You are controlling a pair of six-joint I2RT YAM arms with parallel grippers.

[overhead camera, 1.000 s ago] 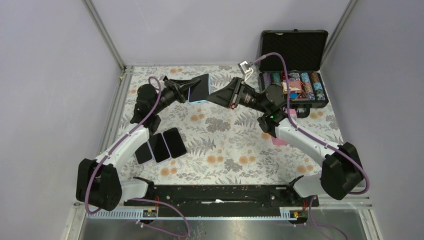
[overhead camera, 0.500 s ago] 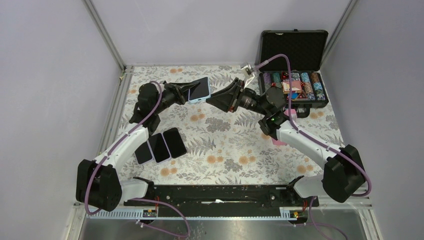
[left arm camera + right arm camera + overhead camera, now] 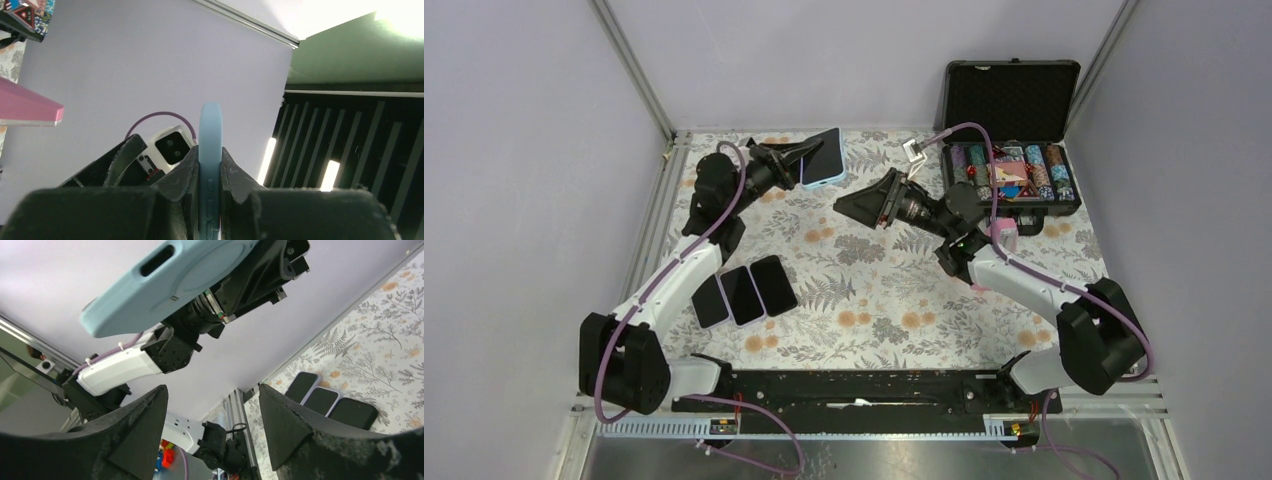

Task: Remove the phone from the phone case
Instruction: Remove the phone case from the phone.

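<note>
The light-blue phone case (image 3: 822,185) is held clear above the counter (image 3: 864,290) at about 11 o'clock in the top view. It is clamped edge-on in the left tool (image 3: 798,160), whose jaws are closed hard on its two faces. A dark face, taken to be the phone (image 3: 822,157), is seen inside the blue rim. The right tool (image 3: 848,207) is stood just beside the case at its 4 o'clock, apart from it, with the jaws spread wide and nothing between them. From the right wrist, the back of the case with its oblong camera cut-out is seen beyond the parted fingers (image 3: 135,440). Three dark phones (image 3: 744,293) are laid side by side at 8 o'clock. An open black box (image 3: 1012,100) of coloured chips is set at 2 o'clock.
</note>
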